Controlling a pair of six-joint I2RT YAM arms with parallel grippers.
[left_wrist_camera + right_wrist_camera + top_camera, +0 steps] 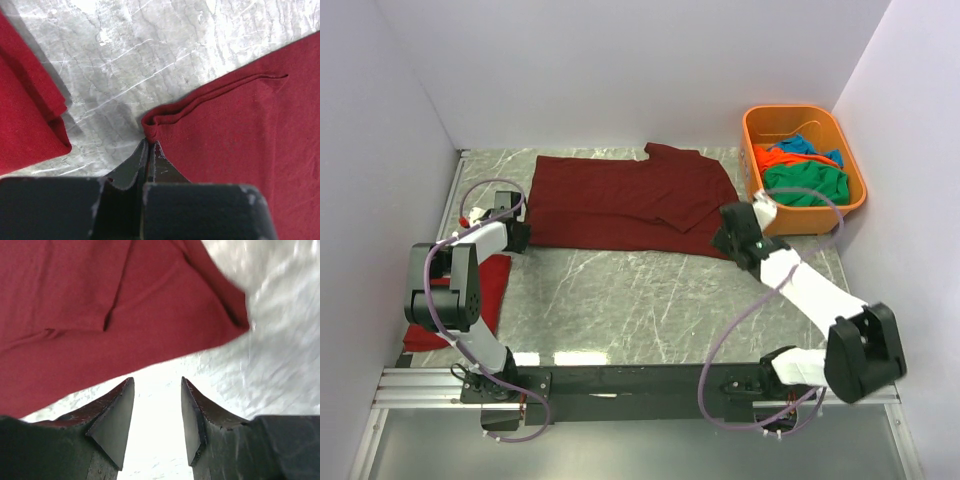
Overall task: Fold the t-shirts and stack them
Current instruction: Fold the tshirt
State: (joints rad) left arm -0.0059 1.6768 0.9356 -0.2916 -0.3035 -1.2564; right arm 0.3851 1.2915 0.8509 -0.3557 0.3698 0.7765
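A dark maroon t-shirt [620, 200] lies flat across the back of the table, folded over on itself. My left gripper [520, 238] is at its near left corner. In the left wrist view that gripper [150, 142] is shut, its tips pinching the doubled corner of the maroon cloth [240, 140]. My right gripper [724, 236] is at the shirt's near right corner. Seen from the right wrist, it [157, 382] stands open over bare table, just short of the maroon hem [100, 315], with nothing between its fingers. A folded bright red t-shirt [485, 285] lies by the left arm.
An orange plastic tub [854, 196] stands at the back right, against the right wall. It holds a green t-shirt [805, 185], an orange one [780, 158] and a blue one [810, 147]. White walls close in the table at the back and both sides.
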